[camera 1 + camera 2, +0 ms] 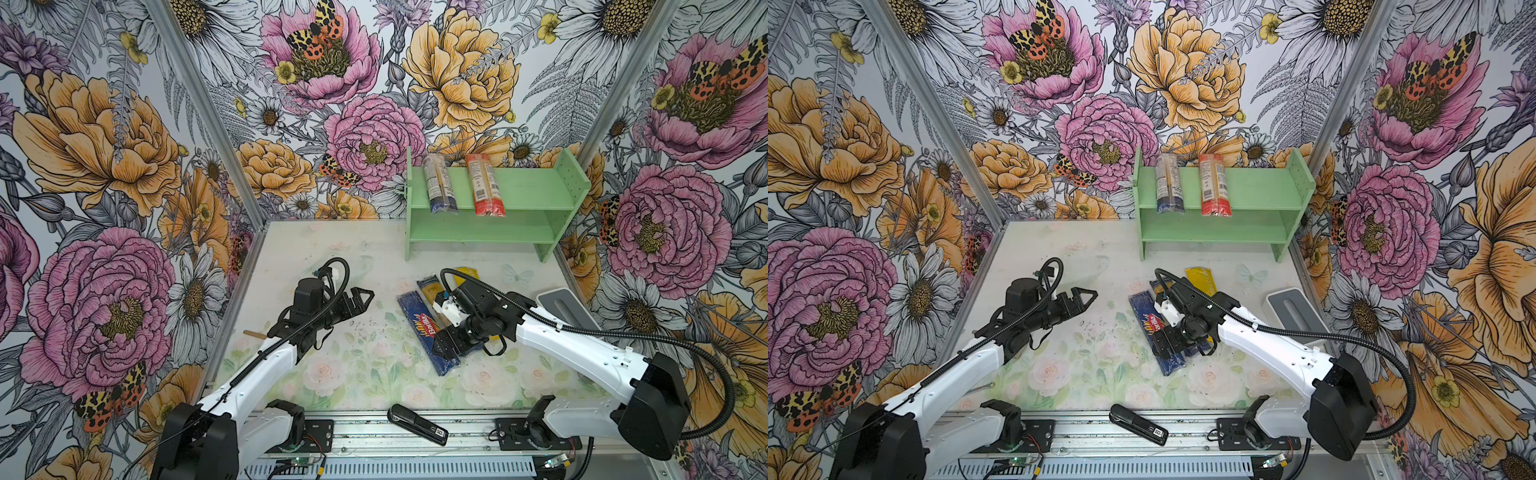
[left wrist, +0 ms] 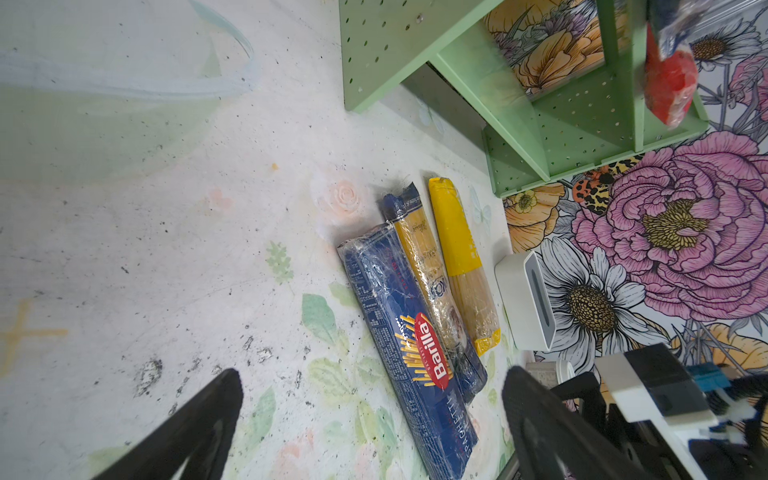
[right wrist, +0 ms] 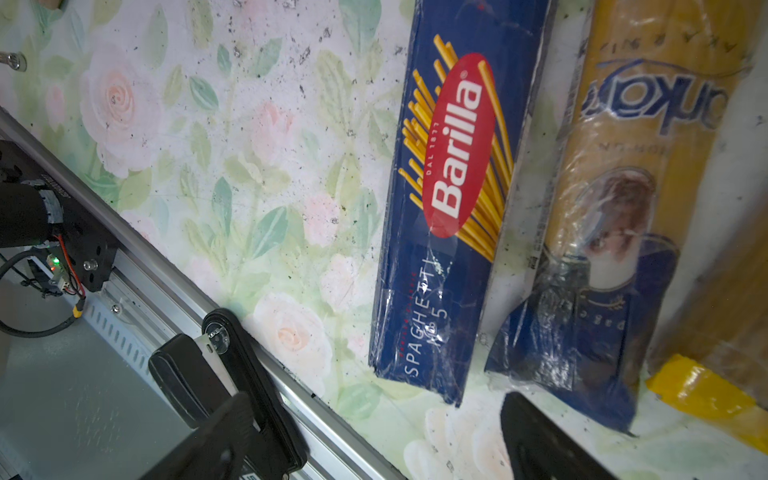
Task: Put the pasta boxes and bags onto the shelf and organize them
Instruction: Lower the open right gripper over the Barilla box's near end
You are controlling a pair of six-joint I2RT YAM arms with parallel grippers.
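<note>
The right claw (image 1: 445, 341) hangs over the dark blue Barilla box (image 1: 419, 316), above the half farther from the shelf (image 1: 519, 183). Its jaws are spread wide and grip nothing. The left claw (image 1: 361, 296) is also spread wide and empty, well apart from every pack.

There are five packs. Three lie side by side on the table (image 1: 332, 374) in front of the shelf: the Barilla box, a blue-and-gold bag (image 1: 430, 291) and a yellow bag (image 1: 467, 275). Two lie on the shelf's top tier, a clear bag with a dark blue end (image 1: 436, 183) and a red-ended clear bag (image 1: 484, 185).

The packs are all long and narrow. The box is flat-faced card under crinkled film, and the bags are glossy plastic. The shelf is matt pale green board with peg-holed side panels.
</note>
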